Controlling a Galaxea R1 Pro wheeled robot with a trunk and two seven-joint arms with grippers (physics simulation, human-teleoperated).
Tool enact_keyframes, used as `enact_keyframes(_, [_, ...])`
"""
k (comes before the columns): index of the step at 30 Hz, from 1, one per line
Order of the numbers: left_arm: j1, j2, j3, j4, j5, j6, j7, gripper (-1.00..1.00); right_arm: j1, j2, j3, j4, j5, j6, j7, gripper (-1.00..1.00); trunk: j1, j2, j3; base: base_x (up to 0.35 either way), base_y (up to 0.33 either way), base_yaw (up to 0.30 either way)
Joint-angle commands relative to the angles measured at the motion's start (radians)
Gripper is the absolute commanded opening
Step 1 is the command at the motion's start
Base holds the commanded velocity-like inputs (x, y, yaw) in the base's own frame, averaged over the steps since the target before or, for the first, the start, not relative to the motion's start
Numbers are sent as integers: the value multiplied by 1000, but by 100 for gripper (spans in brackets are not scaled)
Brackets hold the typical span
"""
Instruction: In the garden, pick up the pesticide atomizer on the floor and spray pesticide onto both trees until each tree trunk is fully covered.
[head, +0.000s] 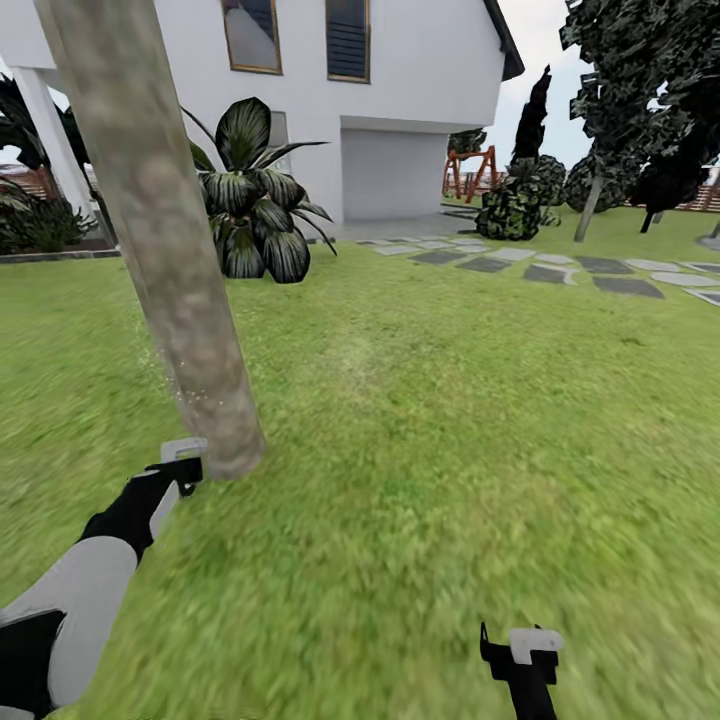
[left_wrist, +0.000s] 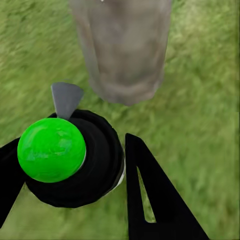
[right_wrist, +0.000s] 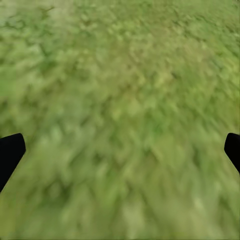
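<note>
While the head camera looks out over the garden lawn (head: 430, 420), I see blurred green grass running back to a white house (head: 400, 90) at twelve o'clock, a broad-leaved dark plant (head: 255, 195) in front of it, and grey stepping stones (head: 560, 265) crossing the grass toward two o'clock, where thin-stemmed black-foliaged trees (head: 640, 90) and a round bush (head: 515, 205) stand. A thick, pale grey-brown tree trunk (head: 165, 240) rises from the grass at about ten o'clock and leans out of the top of my view; a faint scatter of pale pesticide specks (head: 165, 375) shows along its lower left side. My left gripper (head: 185, 465) is low at about eight o'clock, just beside the trunk's base. Through the left wrist camera I see the black fingers (left_wrist: 150, 190) clamped around the pesticide atomizer (left_wrist: 75, 160), a black round body with a bright green ball on top and a grey nozzle (left_wrist: 66, 98) pointing at the trunk base (left_wrist: 125, 50), near it but not touching. My right gripper (head: 522, 655) sits at about five o'clock over bare grass; in the right wrist camera its fingers (right_wrist: 11, 152) are spread wide apart at the frame's edges with only lawn (right_wrist: 120, 110) between them.
</note>
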Motion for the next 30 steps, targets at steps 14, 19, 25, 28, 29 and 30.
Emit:
enact_keyframes(14, [-119, 110, -18, -37, -74, 197, -3, -100, -1, -1, -7, 0, 11, -3, -4, 100, 0, 0, -1, 0, 0, 11])
enact_keyframes(19, [-124, 102, -54, -37, -71, 211, -3, -100, -1, 0, -7, -1, 9, -3, -6, 100, 0, 0, -1, 0, 0, 119])
enact_keyframes(25, [-165, 80, -83, -38, -71, 284, -7, -100, -1, 0, -7, -1, 9, -3, -6, 100, 0, 0, -1, 5, 0, 199])
enact_keyframes(28, [-165, 76, -86, -38, -69, 286, -11, -100, -1, 0, -7, -1, 10, -3, -6, 100, 0, 0, -1, 247, 0, 17])
enact_keyframes(29, [-166, 72, -87, -38, -69, 287, -11, -100, -1, 0, -7, -1, 10, -3, -6, 100, 0, 0, -1, 318, 0, 4])
enact_keyframes(30, [-166, 63, -87, -38, -70, 286, -11, -100, -1, -1, -7, -1, 10, -3, -6, 100, 0, 0, -1, 331, 0, 1])
